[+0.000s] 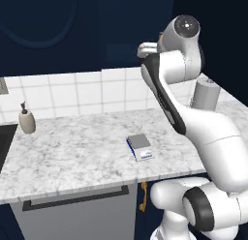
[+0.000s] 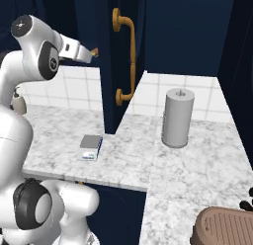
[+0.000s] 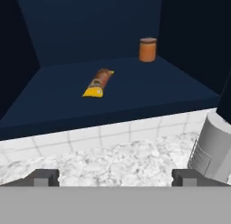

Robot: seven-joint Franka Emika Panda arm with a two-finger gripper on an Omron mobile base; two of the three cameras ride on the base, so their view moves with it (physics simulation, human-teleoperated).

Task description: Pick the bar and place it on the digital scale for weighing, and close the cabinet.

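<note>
From the left base view, the digital scale (image 1: 140, 146) lies on the marble counter (image 1: 72, 147), well below the raised gripper (image 1: 145, 49). From the right, the cabinet (image 2: 121, 56) door stands open just beyond the gripper. In the hand view, the jaws stand wide, empty; the bar (image 3: 99, 82) lies ahead on the shelf, an orange can (image 3: 147, 49) farther back right. No writing is legible.

Bar (image 3: 99, 82) on cabinet (image 3: 90, 96) shelf, can (image 3: 147, 49) behind.
</note>
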